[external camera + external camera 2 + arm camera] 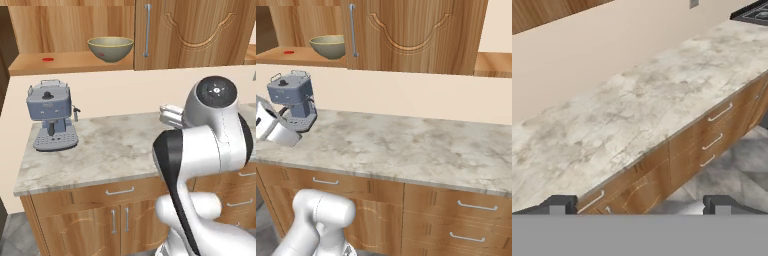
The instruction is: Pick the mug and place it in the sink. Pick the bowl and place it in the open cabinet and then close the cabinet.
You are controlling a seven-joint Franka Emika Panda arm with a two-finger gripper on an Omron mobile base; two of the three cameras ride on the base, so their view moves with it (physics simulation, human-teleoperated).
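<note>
Marble-patterned counter (pixel 115 150) runs under a plain beige wall, with wooden drawer fronts and doors below it. One bowl (pixel 110 48) sits on the light wood shelf of the cabinet (pixel 70 61), at about 12 o'clock in the left base view and at 11 o'clock in the right base view (pixel 329 46); its opening faces up, and it stands just left of the one closed curved-panel door (pixel 413 35) with a single vertical silver handle (pixel 353 31). One small red spot (pixel 48 59) lies on the shelf well left of the bowl. One grey-blue coffee machine (pixel 51 115) stands on the counter at 9 o'clock. The gripper (pixel 639 205) holds nothing: in the hand view its two dark finger tips (pixel 558 204) stand wide apart, over the counter edge and three drawer handles.
</note>
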